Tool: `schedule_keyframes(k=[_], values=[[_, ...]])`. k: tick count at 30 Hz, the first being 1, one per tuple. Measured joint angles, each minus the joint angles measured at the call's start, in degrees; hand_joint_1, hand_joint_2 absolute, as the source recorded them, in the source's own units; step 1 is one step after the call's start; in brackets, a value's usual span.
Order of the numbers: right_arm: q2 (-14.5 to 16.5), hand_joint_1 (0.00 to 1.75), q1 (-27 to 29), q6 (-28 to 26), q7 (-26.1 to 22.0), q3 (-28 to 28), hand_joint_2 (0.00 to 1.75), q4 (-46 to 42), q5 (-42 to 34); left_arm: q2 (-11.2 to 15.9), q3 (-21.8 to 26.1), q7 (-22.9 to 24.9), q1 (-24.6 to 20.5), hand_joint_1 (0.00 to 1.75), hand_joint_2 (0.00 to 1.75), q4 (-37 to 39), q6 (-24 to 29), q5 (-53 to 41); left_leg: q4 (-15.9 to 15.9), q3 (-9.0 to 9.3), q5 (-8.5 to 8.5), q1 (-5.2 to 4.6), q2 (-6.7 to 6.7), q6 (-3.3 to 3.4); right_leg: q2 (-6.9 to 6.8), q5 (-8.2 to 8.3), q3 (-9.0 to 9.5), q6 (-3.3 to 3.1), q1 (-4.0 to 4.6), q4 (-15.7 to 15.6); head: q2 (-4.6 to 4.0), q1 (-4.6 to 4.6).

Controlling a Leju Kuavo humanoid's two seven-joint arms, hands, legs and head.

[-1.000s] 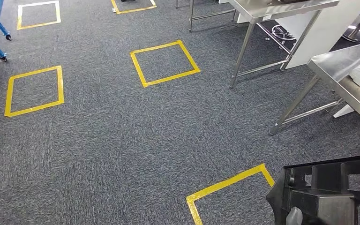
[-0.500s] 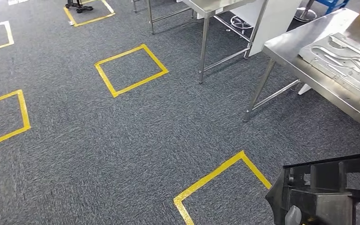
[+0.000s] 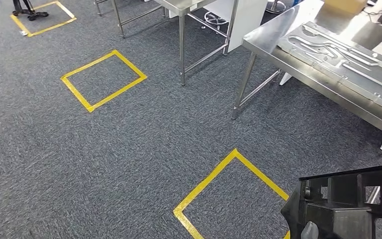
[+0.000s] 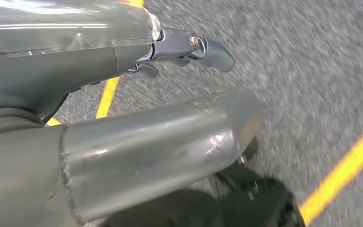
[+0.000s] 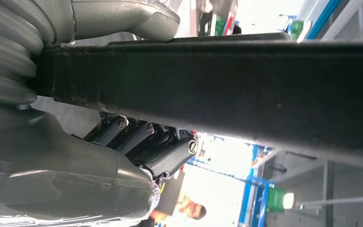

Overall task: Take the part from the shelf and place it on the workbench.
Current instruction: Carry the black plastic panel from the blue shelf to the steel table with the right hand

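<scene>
Black part point(image 3: 348, 204): at five o'clock in the head view, above the grey carpet point(image 3: 129, 149), well short of the workbench. Right hand point(image 5: 137, 142): clasped on the part's black bar point(image 5: 217, 80), thumb on one side, dark fingers point(image 5: 170, 153) on the other. Left hand point(image 4: 184, 49): over the carpet, fingers open, nothing in them. Steel workbench point(image 3: 268, 40): at two o'clock, bearing a flat metal plate point(image 3: 343, 55) with cut slots. Yellow tape square point(image 3: 103, 79): at ten o'clock. Second steel table point(image 3: 179, 5): at twelve o'clock.
</scene>
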Motion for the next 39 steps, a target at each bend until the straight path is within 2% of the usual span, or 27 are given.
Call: schedule_keyframes(k=[1,3,4,6,7,9,10,12,13,14,15,17,19,21,22,24,25,26,27,28,29,31,32,34,35,37,39], values=[[0.0,1.75,0.0,0.0,0.0,0.0,1.75,0.0,0.0,0.0,0.0,0.0,0.0,0.00,0.00,0.0,0.0,-0.1,0.0,0.28,-0.19,-0.02,0.67,-0.14,-1.37,1.78,2.27,-0.28,0.18,-4.2,0.00,0.01],[0.0,1.75,-0.1,0.1,0.0,0.0,1.75,0.0,0.0,-0.1,0.0,-0.1,-0.1,0.00,0.00,0.0,-0.1,-0.3,0.0,0.74,-0.65,-0.23,1.86,-0.68,-3.61,3.56,5.46,-0.99,0.81,-10.1,0.00,-0.03],[0.0,1.75,-0.1,0.2,0.0,0.0,1.75,0.0,0.0,-0.1,0.0,-0.2,-0.1,0.00,0.00,0.0,-0.1,-0.4,-0.1,0.96,-0.82,-0.32,2.47,-0.97,-4.06,3.60,5.97,-1.31,1.10,-11.3,0.00,-0.07],[0.0,1.75,0.0,0.3,0.0,0.0,1.75,0.0,0.1,-0.1,0.1,-0.4,-0.4,0.00,0.00,0.0,-0.2,-0.6,-0.3,1.55,-1.06,-0.38,3.45,-1.58,-2.70,3.71,5.98,-1.88,1.10,-11.7,0.00,-0.14],[0.0,1.75,0.0,0.4,0.0,0.0,1.75,0.0,0.1,-0.1,0.1,-0.5,-0.6,0.00,0.00,0.0,-0.2,-0.7,-0.1,1.74,-1.38,-0.32,2.64,-1.88,-2.03,3.89,6.12,-2.17,0.90,-12.0,0.00,-0.17],[0.0,1.75,-0.1,0.6,0.0,0.1,1.75,0.0,0.1,-0.1,0.3,-0.6,-0.7,0.00,0.00,0.0,-0.2,-1.0,3.3,0.49,-3.66,-0.17,-0.77,-2.31,-0.74,4.26,6.42,-2.77,0.41,-12.6,0.00,-0.34],[0.0,1.75,-0.1,0.8,0.0,0.1,1.75,0.0,0.2,0.0,0.4,-0.7,-0.7,0.00,0.00,0.0,-0.2,-1.1,6.6,-1.06,-5.38,-0.07,-2.53,-2.38,-0.12,4.29,6.44,-2.90,0.38,-12.6,0.00,-0.44],[0.0,1.75,-0.2,1.3,0.0,0.1,1.75,0.0,0.3,0.0,0.7,-0.8,-0.5,0.00,0.00,0.0,-0.2,-1.1,13.7,-4.75,-8.09,-0.01,-3.53,-2.47,1.47,4.25,6.40,-3.05,0.40,-12.5,0.00,-0.55],[-0.1,1.75,-0.2,1.7,0.0,0.1,1.75,0.0,0.3,0.0,0.9,-0.9,-0.4,0.00,0.00,0.0,-0.2,-0.9,15.2,-5.82,-7.91,0.00,-3.60,-2.50,2.40,4.22,6.41,-3.06,0.41,-12.4,0.00,-0.56],[-0.1,1.75,-0.2,2.2,0.0,0.2,1.75,0.1,0.4,0.0,1.1,-0.9,-0.5,0.00,0.00,0.0,-0.2,-0.6,14.7,-5.95,-6.59,0.03,-3.67,-2.50,3.36,4.17,6.43,-3.00,0.39,-12.2,0.00,-0.57],[-0.1,1.75,-0.2,2.8,0.0,0.3,1.75,0.2,0.6,0.0,1.2,-0.9,-0.7,0.00,0.00,0.0,-0.1,-0.2,12.0,-5.12,-4.36,0.09,-4.01,-2.48,4.28,4.08,6.44,-2.88,0.35,-12.0,0.00,-0.57],[-0.1,1.75,-0.4,3.6,0.0,0.7,1.75,0.6,1.0,0.0,1.7,-0.8,-1.2,0.00,0.00,0.0,-0.1,0.1,4.9,-2.54,-0.77,0.36,-6.90,-2.39,5.87,3.77,6.16,-2.38,0.28,-11.3,0.00,-0.55],[-0.1,1.75,-0.7,4.0,0.0,1.0,1.75,0.8,1.2,0.0,2.1,-0.7,-1.7,0.00,0.00,0.0,-0.1,0.3,1.7,-1.41,-0.05,0.44,-9.21,-2.04,7.22,3.63,5.57,-1.68,0.22,-10.8,0.00,-0.52],[-0.1,1.75,-0.8,4.3,0.0,1.1,1.75,1.1,1.2,0.0,2.4,-0.7,-2.1,0.00,0.00,0.0,-0.2,0.5,1.5,-1.30,-0.01,0.27,-8.25,-1.31,8.56,3.86,5.15,-0.90,0.01,-10.8,0.00,-0.51],[-0.1,1.75,-0.7,4.5,0.0,1.1,1.75,1.1,1.2,0.0,2.5,-0.7,-2.2,0.00,0.00,0.0,-0.2,0.7,1.3,-1.15,0.13,0.23,-7.47,-0.89,8.10,3.81,5.00,-0.56,-0.05,-10.7,0.00,-0.46],[-0.1,1.75,-0.9,5.0,0.0,1.2,1.75,1.3,1.2,0.0,2.7,-0.7,-2.2,0.00,0.00,0.0,-0.2,0.9,0.9,-0.94,0.44,0.33,-5.80,-0.17,4.82,2.17,3.74,-0.08,0.08,-8.1,0.00,-0.07],[-0.1,1.75,-1.0,5.2,0.0,1.2,1.75,1.4,1.2,0.0,2.8,-0.7,-2.2,0.00,0.00,0.0,-0.2,0.9,0.8,-0.92,0.46,0.24,-4.94,0.04,2.71,0.51,2.33,0.08,0.10,-5.1,0.00,0.15],[-0.1,1.75,-1.1,5.5,0.0,1.2,1.75,1.5,1.2,0.0,2.9,-0.7,-2.1,0.00,0.00,0.0,-0.2,0.9,0.8,-0.93,0.41,0.14,-4.05,0.19,1.47,-1.29,0.51,0.22,0.06,-1.5,0.00,0.31],[-0.1,1.75,-1.2,5.6,0.0,1.1,1.75,1.7,1.2,0.0,3.0,-0.7,-2.0,0.00,0.00,0.0,-0.2,0.9,0.8,-0.94,0.32,0.03,-3.12,0.26,1.00,-2.63,-1.22,0.33,0.00,1.9,0.00,0.32],[-0.1,1.75,-1.2,5.8,0.0,1.1,1.75,1.8,1.2,0.0,3.2,-0.7,-2.0,0.00,0.00,0.0,-0.2,0.9,0.8,-0.89,0.20,-0.06,-2.21,0.30,0.83,-3.01,-2.26,0.34,-0.03,3.9,0.00,0.33],[-0.1,1.75,-1.1,5.9,0.0,1.1,1.75,1.9,1.2,0.0,3.3,-0.7,-2.0,0.00,0.00,0.0,-0.2,0.9,0.8,-0.78,0.06,-0.13,-1.35,0.29,0.70,-2.33,-2.28,0.26,-0.02,4.0,0.00,0.33],[-0.1,1.75,-1.1,6.1,0.0,1.1,1.75,2.0,1.2,-0.1,3.6,-0.7,-2.1,0.00,0.00,0.0,-0.2,0.9,0.7,-0.29,-0.29,-0.31,0.16,0.22,-0.53,1.34,0.93,-0.44,0.29,-2.0,0.00,0.33],[-0.1,1.75,-1.2,6.2,0.0,1.1,1.75,2.0,1.2,-0.2,3.7,-0.7,-2.2,0.00,0.00,0.0,-0.3,0.9,0.7,-0.03,-0.49,-0.45,0.81,0.09,-2.02,2.71,2.97,-1.00,0.68,-5.8,0.00,0.31],[-0.1,1.75,-1.2,6.3,0.0,1.1,1.75,2.0,1.2,-0.3,3.8,-0.7,-2.3,0.00,0.00,0.0,-0.3,0.9,0.7,0.35,-0.84,-0.62,1.93,-0.36,-4.04,3.88,5.34,-1.89,1.42,-10.6,0.00,0.30],[-0.1,1.75,-1.2,6.3,0.0,1.1,1.75,2.0,1.2,-0.4,3.8,-0.7,-2.3,0.00,0.00,0.0,-0.3,0.9,0.6,0.52,-0.95,-0.66,2.51,-0.63,-4.12,3.69,5.42,-2.07,1.65,-11.0,0.00,0.32],[-0.1,1.75,-1.1,6.4,0.0,1.0,1.75,2.0,1.2,-0.4,3.9,-0.7,-2.7,0.00,0.00,0.0,-0.6,1.0,0.4,1.12,-1.22,-0.69,3.08,-1.20,-2.63,4.09,5.57,-2.35,1.46,-11.7,0.00,0.34],[0.0,1.75,-1.0,6.5,0.0,0.9,1.75,2.0,1.2,-0.4,4.0,-0.7,-2.7,0.00,0.00,0.0,-1.0,1.1,2.2,0.68,-2.63,-0.55,0.52,-1.80,-1.25,4.58,6.16,-2.72,0.86,-12.7,0.00,0.15]])
